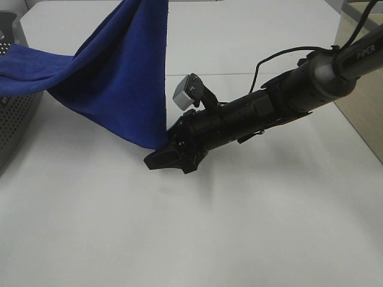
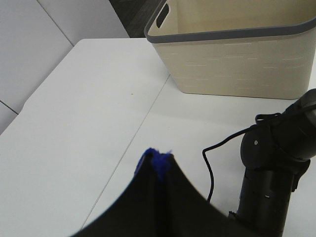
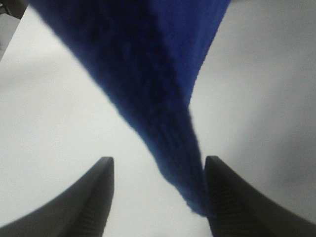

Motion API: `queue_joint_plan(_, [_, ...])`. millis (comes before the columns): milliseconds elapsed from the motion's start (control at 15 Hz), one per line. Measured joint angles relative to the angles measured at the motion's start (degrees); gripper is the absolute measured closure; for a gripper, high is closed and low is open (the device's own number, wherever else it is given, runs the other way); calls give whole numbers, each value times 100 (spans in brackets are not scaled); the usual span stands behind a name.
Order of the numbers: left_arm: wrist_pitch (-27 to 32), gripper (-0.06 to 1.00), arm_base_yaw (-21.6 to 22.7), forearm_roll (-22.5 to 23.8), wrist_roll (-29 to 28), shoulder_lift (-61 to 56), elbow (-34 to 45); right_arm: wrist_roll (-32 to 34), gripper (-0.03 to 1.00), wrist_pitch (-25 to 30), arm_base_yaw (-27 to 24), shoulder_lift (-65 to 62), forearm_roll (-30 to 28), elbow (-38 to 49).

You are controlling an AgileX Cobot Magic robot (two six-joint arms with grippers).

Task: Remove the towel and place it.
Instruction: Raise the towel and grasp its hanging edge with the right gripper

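The towel (image 1: 119,78) is only partly removed. My left jaws are pressed together on a blue tuft (image 2: 157,159) of it and hold that part up high, above the top edge of the high view. From there the cloth hangs down in a long fold. One end lies draped over the rim of the dark basket (image 1: 15,113) at the left. The lowest corner dangles just over the surface (image 1: 239,227).

My right arm (image 1: 287,95) reaches in low, almost lying on the surface, and its jaws are spread. The hanging corner drops between them and brushes one finger (image 3: 232,197). The other finger (image 3: 91,197) stands clear of it, so nothing is pinched there yet.

As I judge it, the lift is well along but not finished, because the end over the basket has to come free. The second grip on the bottom corner is about to be made and is not yet closed. Placing has not begun, since no part of the towel rests spread on the surface.

I cannot tell where it should go. A beige bin (image 2: 237,54) stands further along the surface, well apart from the towel.
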Motion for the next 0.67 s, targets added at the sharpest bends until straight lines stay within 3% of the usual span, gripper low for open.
queue_joint_plan(267, [0, 94, 0, 344, -430, 0, 0, -52, 46, 223, -160, 0, 212, 0])
queue_joint_plan(467, [0, 94, 0, 510, -625, 0, 0, -453, 47, 252, -160, 0, 745, 0])
queue_joint_plan(667, [0, 94, 0, 665, -642, 0, 0, -544, 52, 315, -160, 0, 607, 0])
